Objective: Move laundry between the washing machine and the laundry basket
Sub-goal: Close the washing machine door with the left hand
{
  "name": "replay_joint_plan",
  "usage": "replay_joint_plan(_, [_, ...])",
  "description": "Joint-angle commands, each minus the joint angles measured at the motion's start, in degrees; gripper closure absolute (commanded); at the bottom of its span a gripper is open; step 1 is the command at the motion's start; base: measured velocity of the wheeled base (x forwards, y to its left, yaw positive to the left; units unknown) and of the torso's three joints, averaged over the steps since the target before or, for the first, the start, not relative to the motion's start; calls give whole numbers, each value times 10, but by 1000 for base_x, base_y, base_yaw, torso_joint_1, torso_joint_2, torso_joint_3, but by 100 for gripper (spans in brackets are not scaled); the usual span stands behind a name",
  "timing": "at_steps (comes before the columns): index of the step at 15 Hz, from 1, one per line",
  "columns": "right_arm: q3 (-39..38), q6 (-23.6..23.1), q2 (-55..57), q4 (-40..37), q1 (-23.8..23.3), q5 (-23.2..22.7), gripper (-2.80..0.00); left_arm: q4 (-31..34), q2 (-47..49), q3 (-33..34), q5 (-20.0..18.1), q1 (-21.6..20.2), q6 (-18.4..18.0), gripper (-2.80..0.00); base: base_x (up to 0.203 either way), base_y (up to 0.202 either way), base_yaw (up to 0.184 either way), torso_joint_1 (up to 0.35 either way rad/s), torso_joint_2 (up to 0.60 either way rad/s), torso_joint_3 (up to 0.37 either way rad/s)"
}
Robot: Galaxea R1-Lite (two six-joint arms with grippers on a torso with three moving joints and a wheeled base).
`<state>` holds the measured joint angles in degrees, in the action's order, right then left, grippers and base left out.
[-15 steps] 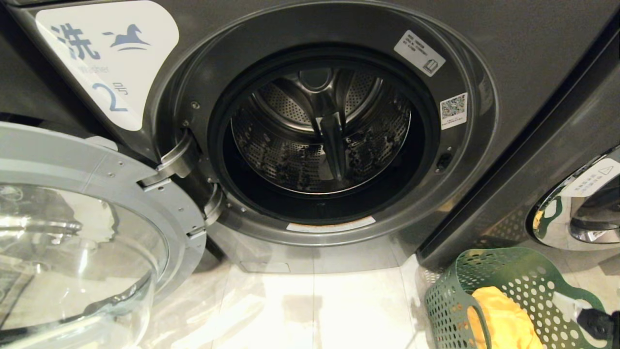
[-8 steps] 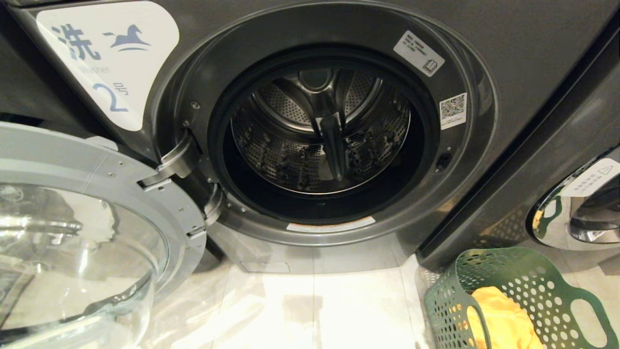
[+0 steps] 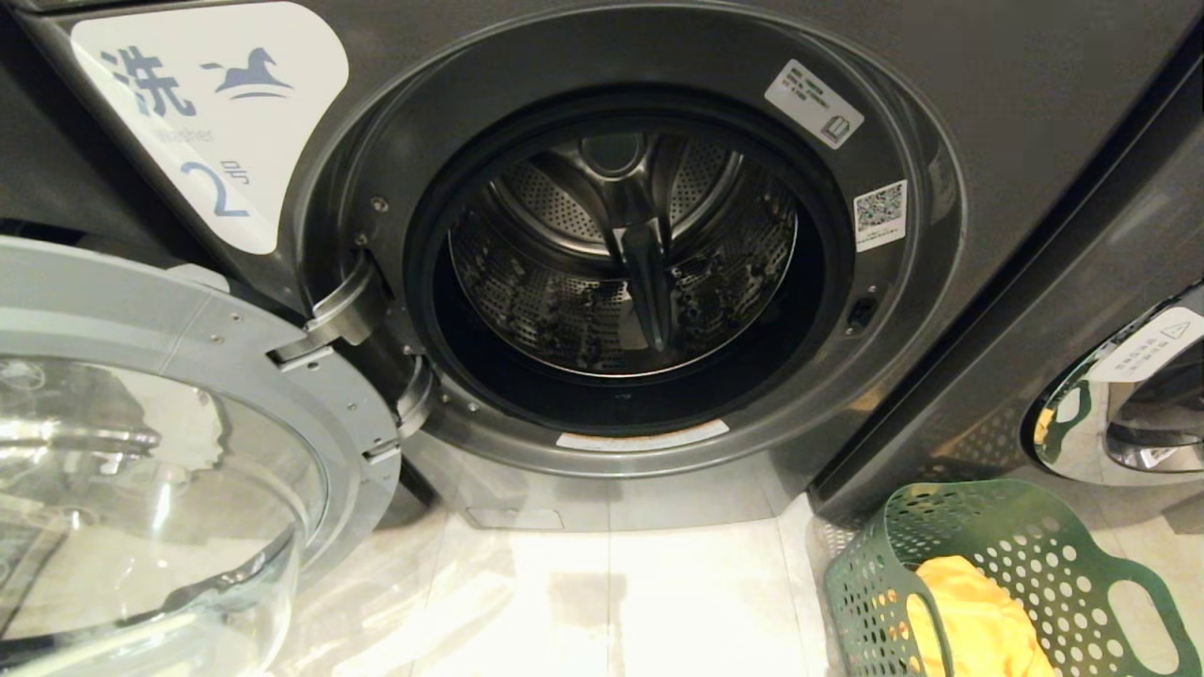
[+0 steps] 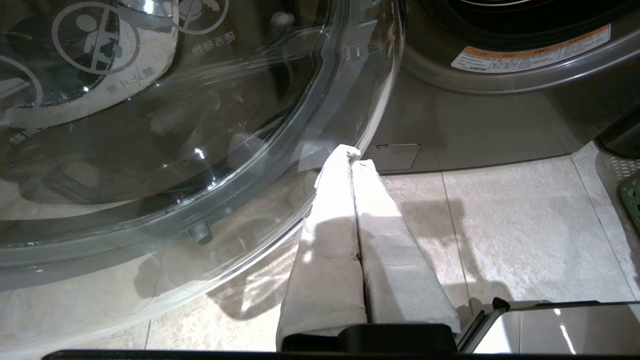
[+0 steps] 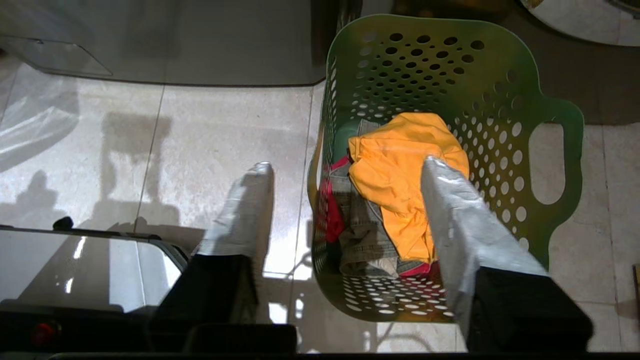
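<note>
The laundry, yellow garment uppermost, is seen in the green basket on the floor at the near right, directly beyond the right gripper, whose jaws are held apart and empty, while the left gripper is kept closed.

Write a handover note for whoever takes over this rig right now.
Left hand: shut, empty, parked low beside the open glass door.
Right hand: open, empty, above the basket, holding nothing.
Washing machine: door swung open, drum shows no clothes.
Basket on the floor to the machine's right, holding the yellow garment on top, denim and red beneath.
Done: door opened.
Left: move all the laundry into the drum.
</note>
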<state>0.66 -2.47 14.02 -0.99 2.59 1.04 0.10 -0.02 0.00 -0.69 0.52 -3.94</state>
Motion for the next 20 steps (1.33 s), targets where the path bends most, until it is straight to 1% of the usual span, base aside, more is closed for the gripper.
replay_joint_plan(1, [-2, -2, -11, -1, -2, 0, 0, 0, -1, 0, 0, 0, 0, 0, 0, 0, 0, 0, 0, 0])
replay_joint_plan(2, [-2, -5, -30, -1, -7, -1, 0, 0, -2, 0, 0, 0, 0, 0, 0, 0, 0, 0, 0, 0])
replay_joint_plan(5, [1, -18, -136, -8, -20, -5, 0, 0, -1, 0, 0, 0, 0, 0, 0, 0, 0, 0, 0, 0])
replay_joint_plan(6, [-1, -18, -144, -1, -23, -5, 0, 0, -1, 0, 0, 0, 0, 0, 0, 0, 0, 0, 0, 0])
replay_joint_plan(13, [-4, -16, -140, 7, -25, -5, 0, 0, -2, 0, 0, 0, 0, 0, 0, 0, 0, 0, 0, 0])
replay_joint_plan(17, [-3, -24, -140, 6, -25, -8, 0, 0, -1, 0, 0, 0, -1, 0, 0, 0, 0, 0, 0, 0])
replay_joint_plan(20, [-4, -17, -140, 7, -25, -5, 0, 1, -1, 0, -1, 0, 0, 0, 0, 0, 0, 0, 0, 0])
